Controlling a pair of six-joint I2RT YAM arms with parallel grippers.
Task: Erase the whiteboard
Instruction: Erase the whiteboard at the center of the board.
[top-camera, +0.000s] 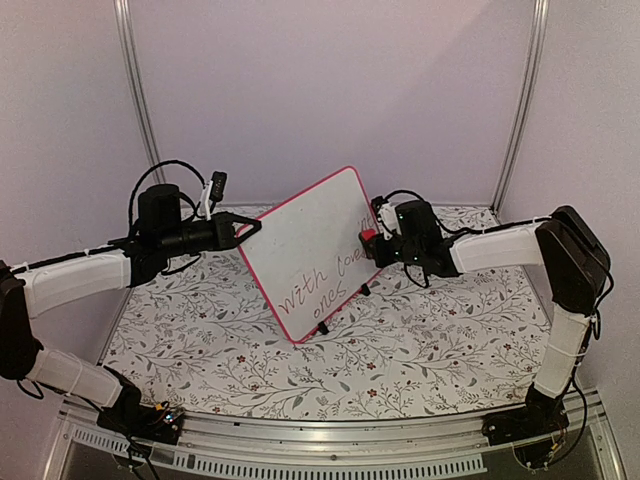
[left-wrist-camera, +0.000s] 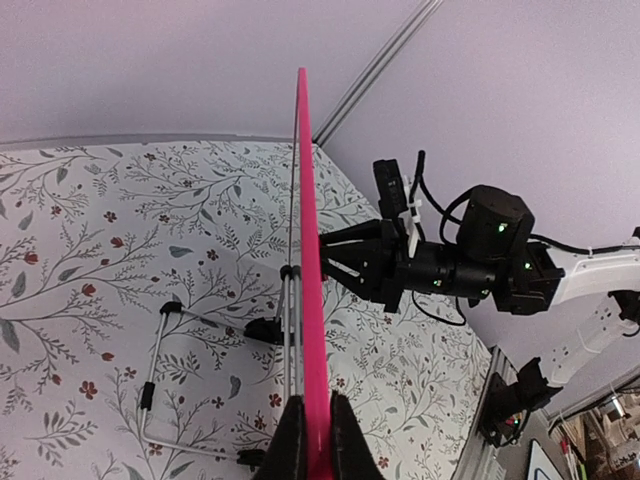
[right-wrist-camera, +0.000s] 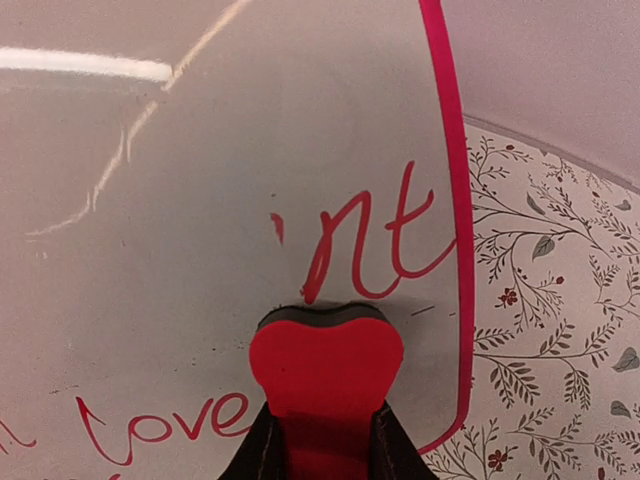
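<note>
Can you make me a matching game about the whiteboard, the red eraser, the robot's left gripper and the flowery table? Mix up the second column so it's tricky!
Things:
1. whiteboard
2. eraser
3. left gripper
4. table

Descriptions:
A. jaws shut on the pink frame
B. covered with leaves and little flowers
C. white, with red words written on it
D. red, held in the right gripper

Right pairs: 1-C, 2-D, 3-A, 4-B.
</note>
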